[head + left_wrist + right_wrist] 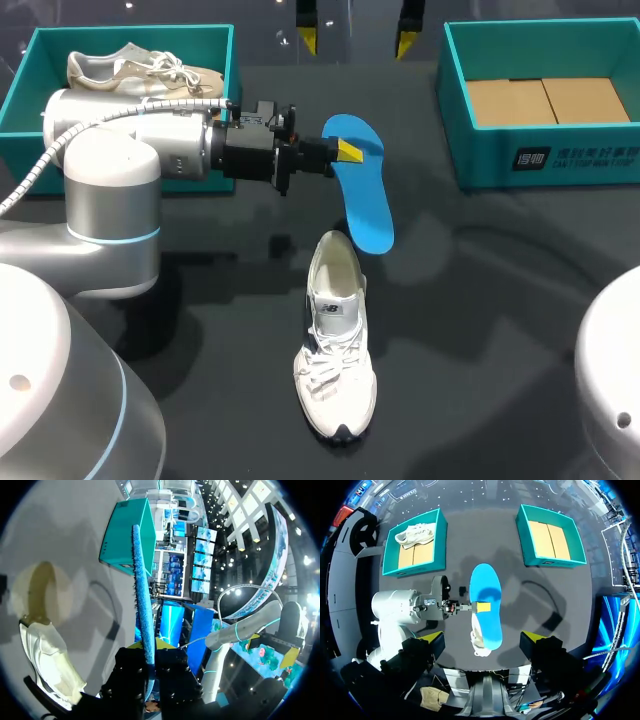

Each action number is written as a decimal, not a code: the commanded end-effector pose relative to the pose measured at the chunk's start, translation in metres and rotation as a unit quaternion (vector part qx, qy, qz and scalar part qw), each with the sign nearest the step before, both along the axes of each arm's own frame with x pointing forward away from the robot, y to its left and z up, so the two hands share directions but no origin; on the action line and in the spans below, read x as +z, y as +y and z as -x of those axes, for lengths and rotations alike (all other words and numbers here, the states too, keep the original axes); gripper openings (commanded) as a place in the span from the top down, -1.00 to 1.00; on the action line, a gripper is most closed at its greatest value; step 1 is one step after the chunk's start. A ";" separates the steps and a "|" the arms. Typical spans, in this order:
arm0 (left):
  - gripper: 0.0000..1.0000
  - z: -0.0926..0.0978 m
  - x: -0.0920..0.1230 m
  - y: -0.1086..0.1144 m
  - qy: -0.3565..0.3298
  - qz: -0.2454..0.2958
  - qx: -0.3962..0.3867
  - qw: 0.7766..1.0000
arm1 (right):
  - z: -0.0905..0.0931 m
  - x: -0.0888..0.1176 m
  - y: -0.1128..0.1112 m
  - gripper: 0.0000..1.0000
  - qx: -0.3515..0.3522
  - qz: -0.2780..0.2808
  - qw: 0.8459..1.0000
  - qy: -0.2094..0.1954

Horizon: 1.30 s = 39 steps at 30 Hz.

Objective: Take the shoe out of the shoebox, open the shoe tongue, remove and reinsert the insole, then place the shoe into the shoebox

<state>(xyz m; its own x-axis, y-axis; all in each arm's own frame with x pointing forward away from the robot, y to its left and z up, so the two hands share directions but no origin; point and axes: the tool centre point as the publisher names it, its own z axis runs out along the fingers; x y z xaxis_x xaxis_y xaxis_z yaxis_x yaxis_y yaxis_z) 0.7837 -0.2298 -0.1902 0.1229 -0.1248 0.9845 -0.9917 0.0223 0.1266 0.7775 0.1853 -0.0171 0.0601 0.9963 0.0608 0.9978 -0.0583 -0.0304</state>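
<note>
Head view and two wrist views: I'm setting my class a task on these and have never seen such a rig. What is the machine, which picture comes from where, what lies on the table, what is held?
This is a robot with two arms at a dark table. The head view looks down from above and behind; each wrist view comes from a camera on one arm's wrist. The left gripper, two yellow-tipped fingers, is shut on a flat blue foam insole, held above the table near the heel of a white lace-up sneaker standing there. The right gripper hangs high above, open. A teal shoebox on the left holds a second white sneaker; the teal shoebox on the right shows only its cardboard floor.
</note>
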 end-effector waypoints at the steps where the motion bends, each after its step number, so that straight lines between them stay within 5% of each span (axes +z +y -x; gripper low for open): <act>1: 1.00 0.000 -0.001 -0.002 0.000 0.000 0.000 1.000 | 0.008 -0.001 -0.019 -1.00 -0.016 -0.078 0.997 -0.022; 9: 1.00 0.000 -0.001 -0.002 0.000 0.000 0.000 1.000 | 0.011 -0.001 -0.037 -1.00 -0.054 -0.184 0.980 -0.051; 19: 1.00 0.000 -0.001 -0.002 0.000 0.000 0.000 1.000 | 0.003 -0.013 -0.053 -1.00 -0.092 -0.288 0.953 -0.013; 39: 1.00 0.000 -0.001 -0.002 0.000 0.000 0.000 1.000 | 0.004 -0.042 -0.066 -1.00 -0.115 -0.428 0.895 -0.052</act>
